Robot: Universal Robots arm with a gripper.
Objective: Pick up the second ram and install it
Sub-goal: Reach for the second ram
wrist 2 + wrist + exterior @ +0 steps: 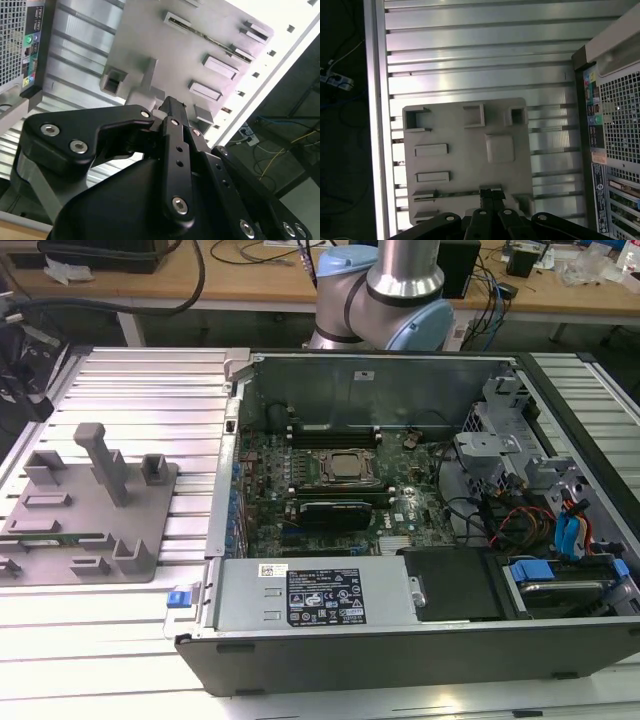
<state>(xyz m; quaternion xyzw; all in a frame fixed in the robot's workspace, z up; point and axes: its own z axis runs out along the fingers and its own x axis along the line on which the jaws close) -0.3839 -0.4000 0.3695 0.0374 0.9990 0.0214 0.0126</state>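
The gripper, fingers together and clamping nothing, hangs above the grey fixture tray. The second ram lies in a tray slot, beside the open computer case.

Ram in fixture beside case

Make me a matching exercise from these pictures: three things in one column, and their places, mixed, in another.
1. ram stick
2. processor
3. grey tray

A. on the ribbed table, beside the computer case
B. in a slot of the grey tray
C. in the middle of the green board

Pairs: 1-B, 2-C, 3-A
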